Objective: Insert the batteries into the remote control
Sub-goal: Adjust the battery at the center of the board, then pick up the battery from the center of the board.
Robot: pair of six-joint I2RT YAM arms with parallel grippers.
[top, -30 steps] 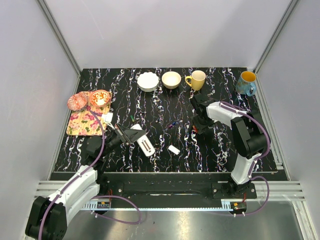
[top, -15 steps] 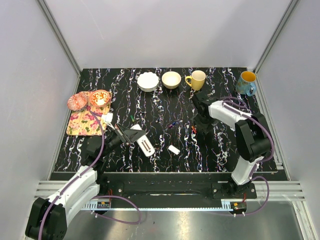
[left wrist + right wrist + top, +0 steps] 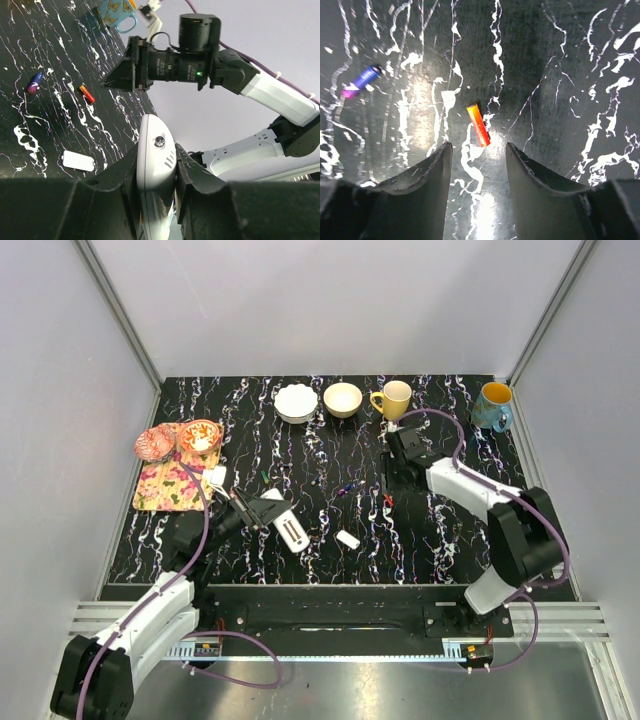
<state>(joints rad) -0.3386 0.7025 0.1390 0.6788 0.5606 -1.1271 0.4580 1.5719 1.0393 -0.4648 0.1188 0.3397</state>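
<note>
right hand [image 3: 478, 147]: open, fingers spread wide and pointing down, gripping nothing yet
what's between the fingers: the orange battery [image 3: 478, 125], lying flat on the counter [image 3: 450, 540] right in the gap, touching neither finger as far as I can tell
what just changed: a second ago my right arm was bunched up over that spot. Now the elbow has swung out to the right and the wrist has pulled toward the back, so the hand is lined up on the battery
what that means: my guess is I'm on the "grab battery one" step, so drop down and pinch. Nothing is loaded yet
other battery: the purple battery [image 3: 361, 80] is off to the left of the orange one, well apart from my fingers
left hand [image 3: 156, 172]: clamped on the remote [image 3: 292, 533], hasn't budged in the last second
remote: held at a slant at the near left, with a dark slot on its upper face that I take for the battery bay
cover piece [image 3: 348, 538]: loose on the counter, between the remote and the batteries
containers at the back: white bowl [image 3: 296, 402], tan bowl [image 3: 343, 399], yellow mug [image 3: 393, 400]; can't make out anything in them
blue mug [image 3: 492, 405]: far right corner, looks orange inside
patterned bowls [image 3: 200, 435]: on the floral mat [image 3: 165, 488] at left, one with something pale in it
</note>
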